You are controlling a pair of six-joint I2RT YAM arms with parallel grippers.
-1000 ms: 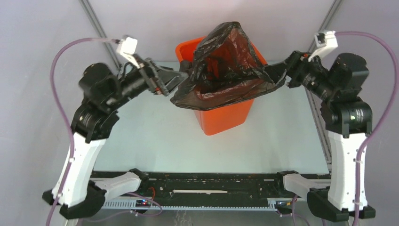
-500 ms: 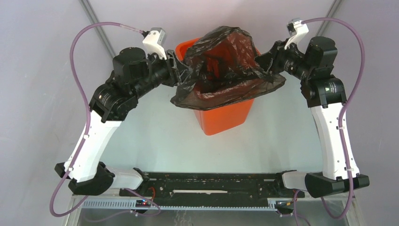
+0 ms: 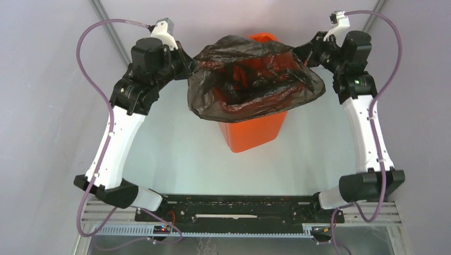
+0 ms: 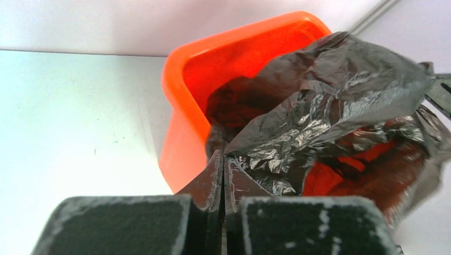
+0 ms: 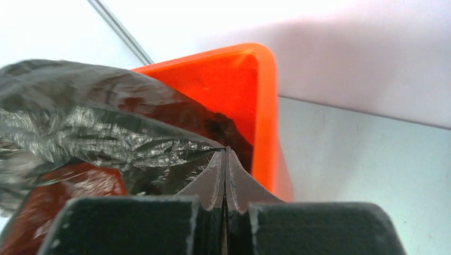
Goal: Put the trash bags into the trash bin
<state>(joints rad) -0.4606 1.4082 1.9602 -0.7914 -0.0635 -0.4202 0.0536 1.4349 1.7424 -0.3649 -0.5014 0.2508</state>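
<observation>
The orange trash bin [image 3: 254,130] stands upright at the middle of the table. The black crinkly trash bag [image 3: 255,79] is spread over its mouth, sagging inside and hanging over the front rim. My left gripper [image 3: 192,66] is shut on the bag's left edge, and in the left wrist view the film [image 4: 330,106] runs to a point at the closed tips [image 4: 222,159] beside the bin's wall [image 4: 186,138]. My right gripper [image 3: 299,53] is shut on the right edge. There the bag [image 5: 106,133] tapers into the closed tips [image 5: 225,154] next to the bin's corner [image 5: 263,106].
White enclosure walls with metal corner posts [image 3: 109,26] stand close behind and beside both arms. The arms' black base rail [image 3: 239,207] runs along the table's near edge. The pale tabletop [image 3: 175,154] lies bare around the bin.
Both arms swung back and down toward the bin's rear corners, and both grippers closed on the bag's edges. The bag's raised peak has flattened and stretched wide across the mouth.
</observation>
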